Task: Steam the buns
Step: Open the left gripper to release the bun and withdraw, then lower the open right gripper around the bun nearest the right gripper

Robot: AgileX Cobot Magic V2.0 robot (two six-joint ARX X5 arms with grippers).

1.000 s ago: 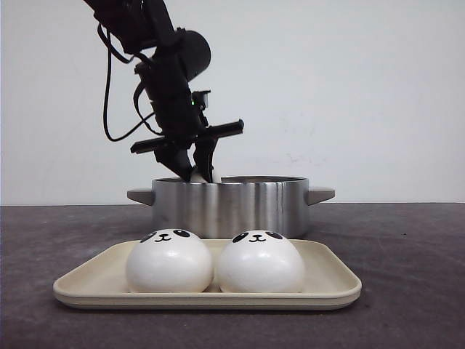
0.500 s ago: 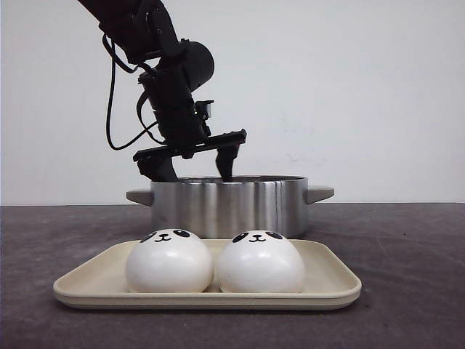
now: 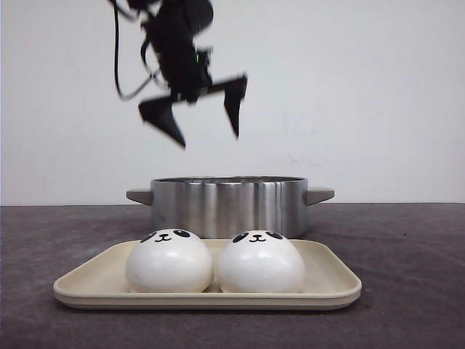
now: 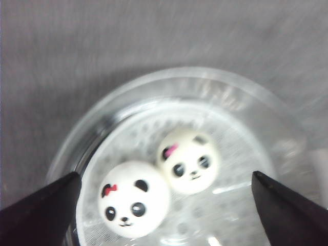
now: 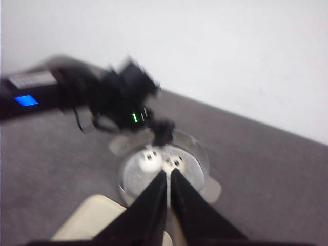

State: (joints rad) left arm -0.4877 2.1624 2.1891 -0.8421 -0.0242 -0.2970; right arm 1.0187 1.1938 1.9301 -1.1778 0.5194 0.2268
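Two white panda buns sit side by side on the beige tray (image 3: 207,298): one on the left (image 3: 169,262), one on the right (image 3: 260,262). Two more panda buns with bows, one red (image 4: 133,199) and one pink (image 4: 188,160), lie touching on the perforated rack inside the steel pot (image 3: 229,207). My left gripper (image 3: 209,139) hangs open and empty well above the pot's left half; its fingertips (image 4: 56,197) frame the buns below. My right gripper (image 5: 168,173) is shut and empty, high above tray and pot, outside the front view.
The pot has two side handles (image 3: 320,195) and stands behind the tray on a dark grey tabletop (image 3: 407,254). A plain white wall lies behind. In the right wrist view the left arm (image 5: 118,100) reaches over the pot (image 5: 195,154), with the tray's corner (image 5: 89,215) nearer.
The left gripper held a bun down in the pot, opened and let it go, then rose well above the rim. The tray's two buns have not moved.
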